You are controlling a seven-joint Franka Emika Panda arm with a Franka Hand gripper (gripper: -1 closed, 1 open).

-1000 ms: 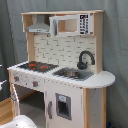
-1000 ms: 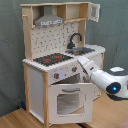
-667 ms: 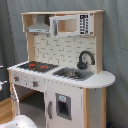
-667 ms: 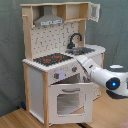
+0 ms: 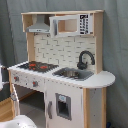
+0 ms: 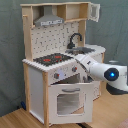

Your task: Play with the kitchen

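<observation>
Jaws hidden, so whether they gripped anything I couldn't tell, as one white arm (image 6: 100,69) reached in at counter height in front of the one kitchen (image 5: 62,75)

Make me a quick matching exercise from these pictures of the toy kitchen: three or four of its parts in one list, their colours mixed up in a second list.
Parts:
1. faucet
2. hood
3. burners
4. oven door

Colours:
A. red
B. white with a window
C. black
D. grey

Pairs: 1-C, 2-D, 3-A, 4-B
</observation>
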